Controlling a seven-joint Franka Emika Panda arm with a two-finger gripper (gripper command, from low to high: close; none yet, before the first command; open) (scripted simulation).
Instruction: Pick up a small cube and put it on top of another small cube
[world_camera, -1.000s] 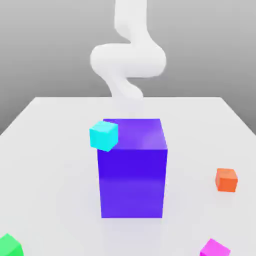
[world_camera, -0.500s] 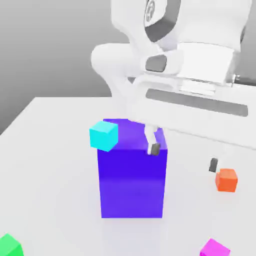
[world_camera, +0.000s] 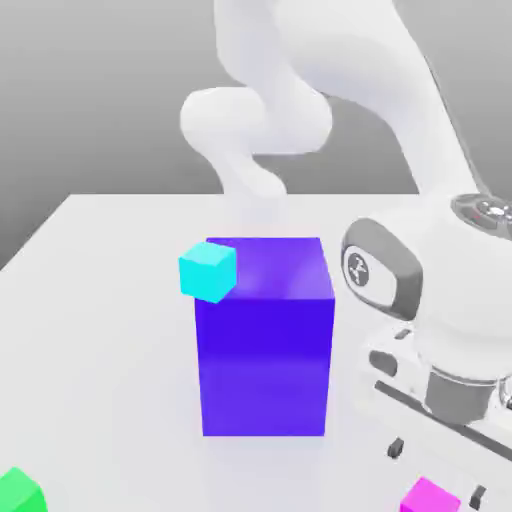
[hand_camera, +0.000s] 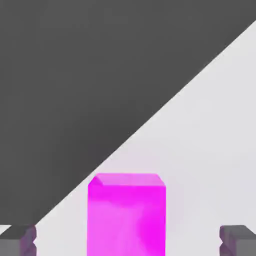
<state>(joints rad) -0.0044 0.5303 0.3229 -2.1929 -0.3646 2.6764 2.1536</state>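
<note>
The small cube (world_camera: 430, 496), bright magenta-pink, sits on the white table (world_camera: 100, 330) at the exterior view's lower right. My gripper (world_camera: 437, 471) hangs low over it and is open, with one dark fingertip (world_camera: 396, 447) on either side. In the hand view the small cube (hand_camera: 126, 215) stands midway between the two fingertips (hand_camera: 17, 240) of the gripper (hand_camera: 128, 241), with a clear gap on each side, and nothing is held. A cyan small cube (world_camera: 208, 272) shows by the upper left corner of the big blue-violet block (world_camera: 265, 340); whether they touch I cannot tell.
A green cube (world_camera: 20, 492) lies at the exterior view's lower left corner. The tall blue-violet block stands mid-table, just left of my arm (world_camera: 440, 300). The table's edge (hand_camera: 150, 125) runs close behind the magenta cube in the hand view.
The arm came into view and swung down to the exterior view's lower right, from above the block to over the magenta cube. It now covers the orange cube. The fingers stayed open.
</note>
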